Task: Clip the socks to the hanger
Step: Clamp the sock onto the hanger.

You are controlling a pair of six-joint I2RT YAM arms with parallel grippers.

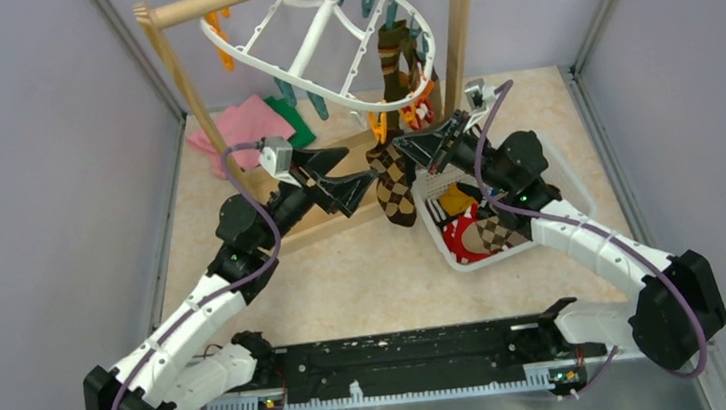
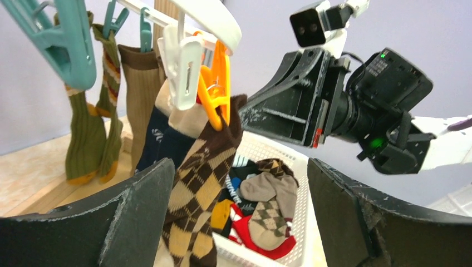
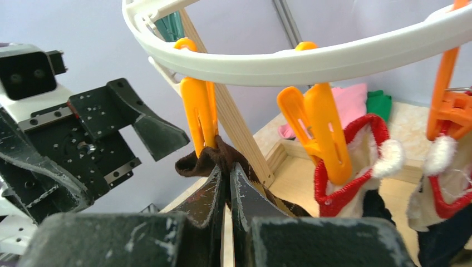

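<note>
The white oval hanger (image 1: 317,31) hangs from a wooden pole. A brown argyle sock (image 1: 395,187) dangles from an orange clip (image 1: 378,123) on its near rim. My right gripper (image 1: 414,150) is shut on the sock's brown cuff (image 3: 214,158), just below the orange clip (image 3: 199,111), whose tip meets the cuff. My left gripper (image 1: 352,181) is open and empty to the left of the sock. In the left wrist view the argyle sock (image 2: 200,183) hangs between the spread jaws, close to the left finger. Other socks (image 2: 89,139) hang from teal clips.
A white perforated basket (image 1: 564,167) with several loose socks stands right of the sock, under my right arm. Red-and-white socks (image 3: 356,161) hang from neighbouring orange clips. Pink and green cloths (image 1: 246,126) lie at the back left. The wooden rack's posts (image 1: 188,81) flank the hanger.
</note>
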